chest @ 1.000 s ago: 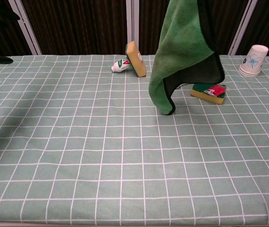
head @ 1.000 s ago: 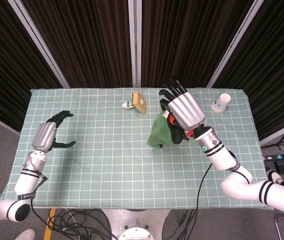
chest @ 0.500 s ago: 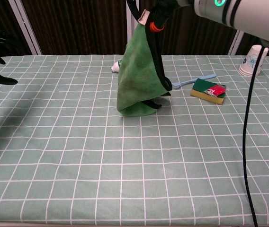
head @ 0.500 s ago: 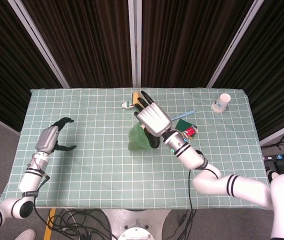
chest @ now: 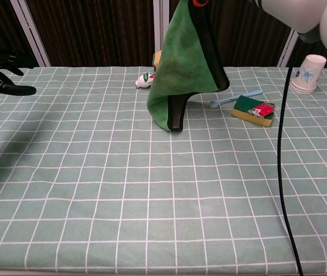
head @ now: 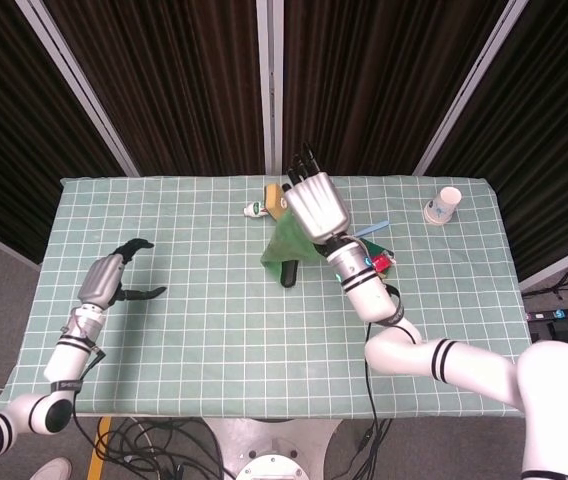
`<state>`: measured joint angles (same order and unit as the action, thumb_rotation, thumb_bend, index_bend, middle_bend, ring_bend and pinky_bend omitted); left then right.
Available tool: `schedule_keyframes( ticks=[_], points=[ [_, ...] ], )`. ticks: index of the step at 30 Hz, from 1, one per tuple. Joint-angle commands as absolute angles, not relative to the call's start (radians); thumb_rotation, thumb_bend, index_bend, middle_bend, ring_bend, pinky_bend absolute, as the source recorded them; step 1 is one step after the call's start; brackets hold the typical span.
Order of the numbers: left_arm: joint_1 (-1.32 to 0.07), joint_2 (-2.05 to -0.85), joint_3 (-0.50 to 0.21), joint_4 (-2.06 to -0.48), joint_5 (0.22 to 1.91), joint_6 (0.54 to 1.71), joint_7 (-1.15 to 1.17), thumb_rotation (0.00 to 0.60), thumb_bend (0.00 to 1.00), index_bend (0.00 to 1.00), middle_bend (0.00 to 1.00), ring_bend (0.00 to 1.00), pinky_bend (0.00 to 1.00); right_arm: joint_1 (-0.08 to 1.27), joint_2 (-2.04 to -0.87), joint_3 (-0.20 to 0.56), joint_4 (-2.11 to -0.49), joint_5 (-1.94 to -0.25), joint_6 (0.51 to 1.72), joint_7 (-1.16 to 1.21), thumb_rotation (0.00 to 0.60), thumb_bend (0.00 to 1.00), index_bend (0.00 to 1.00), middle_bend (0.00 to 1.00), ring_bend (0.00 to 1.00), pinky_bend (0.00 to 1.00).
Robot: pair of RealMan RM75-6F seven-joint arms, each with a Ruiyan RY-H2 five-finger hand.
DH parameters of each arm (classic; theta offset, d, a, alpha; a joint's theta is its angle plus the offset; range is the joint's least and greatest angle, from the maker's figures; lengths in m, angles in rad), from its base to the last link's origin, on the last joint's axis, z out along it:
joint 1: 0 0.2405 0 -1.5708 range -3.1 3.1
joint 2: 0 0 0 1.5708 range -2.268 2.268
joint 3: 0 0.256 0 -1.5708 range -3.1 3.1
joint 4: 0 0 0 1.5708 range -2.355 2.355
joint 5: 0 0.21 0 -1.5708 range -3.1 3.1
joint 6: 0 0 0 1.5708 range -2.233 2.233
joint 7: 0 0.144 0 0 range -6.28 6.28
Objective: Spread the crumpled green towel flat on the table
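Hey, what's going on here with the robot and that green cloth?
The robot's right hand holds the green towel up above the checkered table; the towel hangs folded, its lowest corner about at the tabletop, not yet spread. The left hand is open over the table's left side, holding nothing.

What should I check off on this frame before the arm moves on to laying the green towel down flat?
1. Towel held: ok. The right hand holds the green towel up by its top.
2. Towel off the table: not ok. Its lowest fold appears to touch the tablecloth.
3. Towel opened out: not ok. It hangs folded, black edging curled at the bottom.
4. Left hand free to help: ok. It is open near the table's left edge, far from the towel.
5. Landing area: ok toward the front; the sponge, blue toothbrush and tube lie close behind and beside.
6. Grip on a corner: cannot tell.
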<state>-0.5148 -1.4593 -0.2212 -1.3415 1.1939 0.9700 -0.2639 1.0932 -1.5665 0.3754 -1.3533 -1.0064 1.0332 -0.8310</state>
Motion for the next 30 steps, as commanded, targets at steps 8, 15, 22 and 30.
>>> schedule_keyframes(
  ticks=[8, 15, 22, 30],
  points=[
    [-0.508, -1.456, -0.211, -1.329, 1.222, 0.985, -0.298, 0.365, 0.02, 0.28, 0.26, 0.21, 0.29, 0.92, -1.281, 0.343, -1.67, -1.173, 1.18, -0.665, 0.595, 0.58, 0.8, 0.31, 0.14, 0.02],
    [-0.516, -1.465, -0.203, -1.316, 1.232, 0.969, -0.313, 0.349, 0.02, 0.28, 0.26, 0.21, 0.29, 0.885, -1.191, 0.286, -1.806, -1.227, 1.129, -0.631, 0.596, 0.58, 0.8, 0.32, 0.14, 0.01],
    [-0.536, -1.481, -0.213, -1.307, 1.217, 0.947, -0.311, 0.337, 0.02, 0.28, 0.26, 0.21, 0.29, 0.982, -1.368, 0.282, -1.721, -1.145, 1.06, -0.749, 0.589, 0.58, 0.8, 0.32, 0.14, 0.01],
    [-0.571, -1.5, -0.238, -1.279, 1.157, 0.892, -0.286, 0.282, 0.02, 0.28, 0.26, 0.21, 0.29, 1.159, -1.628, 0.321, -1.473, -0.998, 0.979, -0.895, 0.573, 0.59, 0.8, 0.31, 0.13, 0.01]
  ],
)
